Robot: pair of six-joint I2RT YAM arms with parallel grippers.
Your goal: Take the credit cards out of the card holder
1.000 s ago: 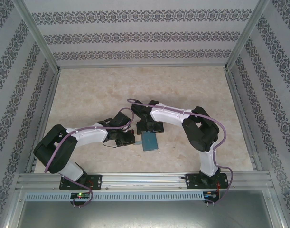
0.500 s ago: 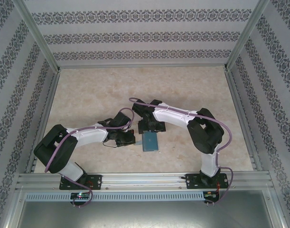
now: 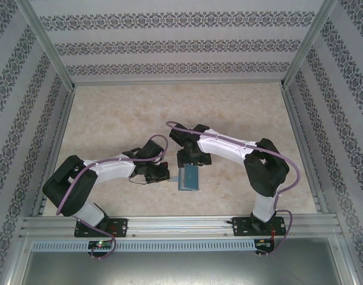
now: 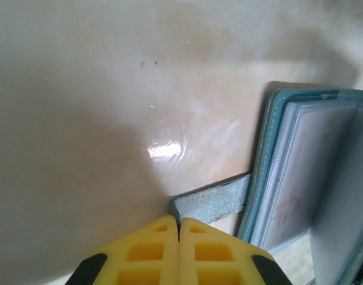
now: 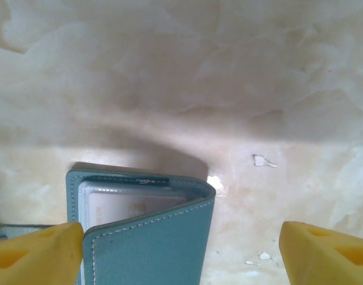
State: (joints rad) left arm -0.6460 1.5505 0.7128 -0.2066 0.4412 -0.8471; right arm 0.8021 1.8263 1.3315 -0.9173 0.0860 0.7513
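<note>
Currently, items and hazards, all placed from the card holder:

Card holder (image 3: 188, 178) – teal, lying on the table (image 3: 122, 113), cover partly lifted. Credit cards (image 5: 131, 208) are tucked in its pale inner sleeves, none out yet.

Left gripper (image 4: 179, 237) – just left of the card holder, clenched, tips meeting the end of the grey tab (image 4: 212, 202). Whether the tab is pinched or only pressed cannot be told. The arm lies low, forearm stretched toward the card holder.

Right gripper (image 5: 180, 252) – released, jaws spread wide and straddling the card holder's cover from the far side. The elbow is bent high to the right and the wrist tips downward.

Hazards, as judged:
- Closing from this spread would likely catch the cover, not a card.
- A weak hold on the tab could let the card holder slide or fold shut when a card is pulled.
- Thin cards sitting deep in the sleeves may slip from the fingertips.
</note>
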